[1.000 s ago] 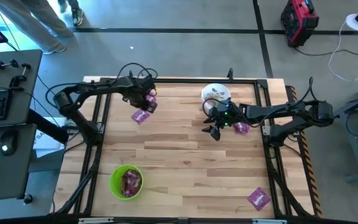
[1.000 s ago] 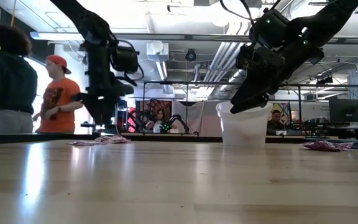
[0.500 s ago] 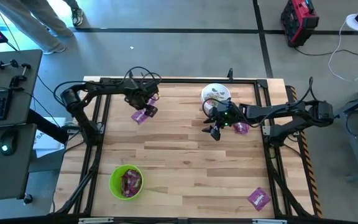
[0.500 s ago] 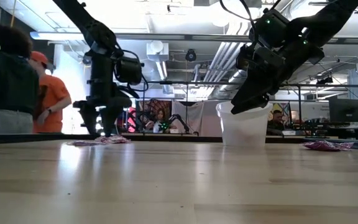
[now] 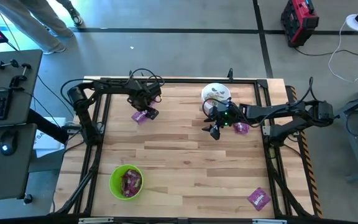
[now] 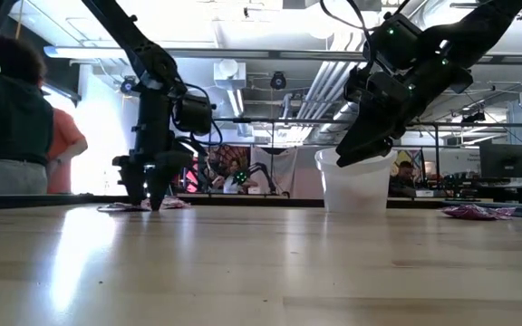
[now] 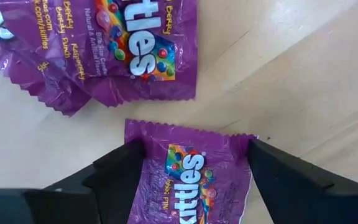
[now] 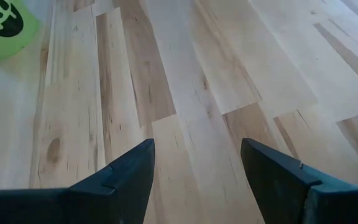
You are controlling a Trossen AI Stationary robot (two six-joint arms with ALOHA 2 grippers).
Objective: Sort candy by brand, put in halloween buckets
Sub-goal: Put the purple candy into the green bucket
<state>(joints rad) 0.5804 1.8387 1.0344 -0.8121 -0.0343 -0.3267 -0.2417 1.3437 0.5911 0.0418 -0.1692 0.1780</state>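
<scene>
Purple foil fills the left wrist view: a flat square Skittles packet (image 7: 191,177) lies on the pale wooden table (image 5: 185,155) with the left gripper (image 7: 191,180) spread wide around it, one dark finger at each side edge, not clamped. White print reads "Skittles" over a rainbow of coloured sweets. Just beyond it lie more purple Skittles packets (image 7: 98,50), overlapping each other, with small yellow lettering that reads "Berry Punch" and "Natural & Artificial Flavors".

Taking the white round plastic bucket (image 5: 215,94) at the table's far edge as the landmark: this cluster of packets lies well to the bucket's left. The right gripper (image 5: 213,129) hangs just in front of the bucket, above the table, its fingers parted and holding nothing; the right wrist view shows only bare planks between them. A purple packet (image 5: 241,127) lies just right of that gripper, near the bucket. The lime green round plastic bucket (image 5: 126,182), with a black dripping face printed on its side, stands far from the white one at the near left, purple packets inside it. One more purple packet (image 5: 258,198) rests at the near right corner, well apart from the white bucket.
</scene>
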